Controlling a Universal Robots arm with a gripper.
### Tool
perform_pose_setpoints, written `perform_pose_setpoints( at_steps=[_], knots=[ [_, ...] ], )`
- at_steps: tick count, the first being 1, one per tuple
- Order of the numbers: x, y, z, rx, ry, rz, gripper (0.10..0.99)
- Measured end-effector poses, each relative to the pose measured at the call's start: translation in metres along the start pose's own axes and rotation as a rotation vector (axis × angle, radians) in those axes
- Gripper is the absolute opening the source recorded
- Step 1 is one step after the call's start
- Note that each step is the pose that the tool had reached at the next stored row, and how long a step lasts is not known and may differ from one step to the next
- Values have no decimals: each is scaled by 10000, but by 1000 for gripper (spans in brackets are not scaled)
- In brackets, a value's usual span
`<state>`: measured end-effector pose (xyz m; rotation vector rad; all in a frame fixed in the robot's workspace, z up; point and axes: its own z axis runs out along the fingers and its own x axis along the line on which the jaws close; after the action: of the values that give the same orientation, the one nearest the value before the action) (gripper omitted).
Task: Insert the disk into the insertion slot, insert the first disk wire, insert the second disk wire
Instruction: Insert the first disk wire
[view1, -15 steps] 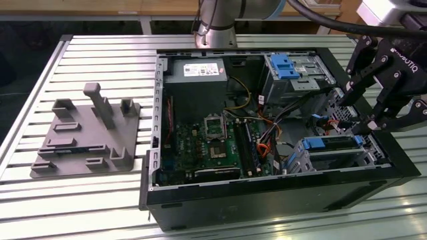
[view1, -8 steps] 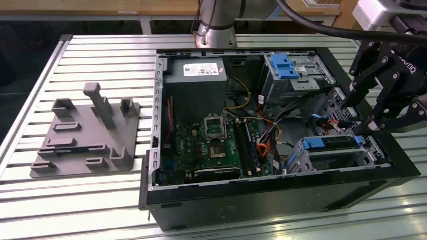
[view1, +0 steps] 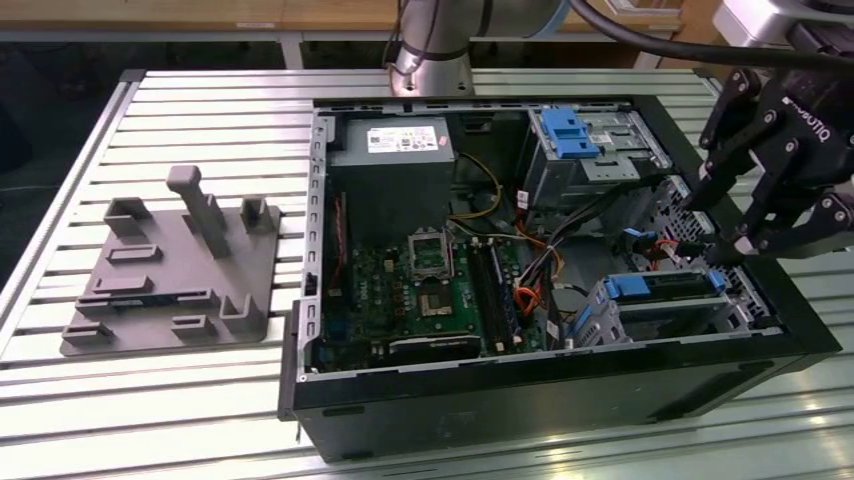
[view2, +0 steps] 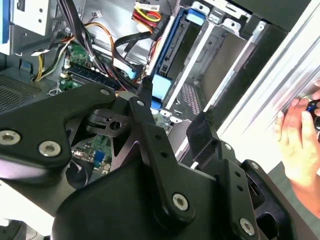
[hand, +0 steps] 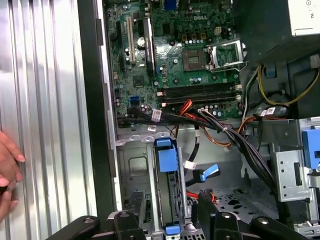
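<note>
Jaws stood apart, gripping nothing; gripper (view1: 734, 252) hung upright at two o'clock of the disk (view1: 663, 284), half-hidden inside the insertion slot (view1: 607, 318).

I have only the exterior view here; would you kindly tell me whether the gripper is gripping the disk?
Observer: No. In the first wrist view the gripper is open, with a fingertip on each side of the disk in the insertion slot and gaps showing.
Operator: Is anyone near the case?
Observer: Yes, a person's hand is over the table beside the case, seen in both wrist views.
Operator: And the wires?
Observer: A cable with a blue plug lies loose beside the insertion slot, apart from the disk.
</note>
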<state>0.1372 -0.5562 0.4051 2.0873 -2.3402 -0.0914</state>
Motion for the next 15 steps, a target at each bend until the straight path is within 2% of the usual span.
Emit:
perform_pose_setpoints(
  at_steps=[4,6,12,15],
  knots=[
    [-51,-36,26,-213,145,14,553],
    [-53,-43,45,-270,196,-28,553],
    [-54,-63,90,-300,243,-647,553],
    [-67,-102,113,-304,255,-744,553]
  ],
)
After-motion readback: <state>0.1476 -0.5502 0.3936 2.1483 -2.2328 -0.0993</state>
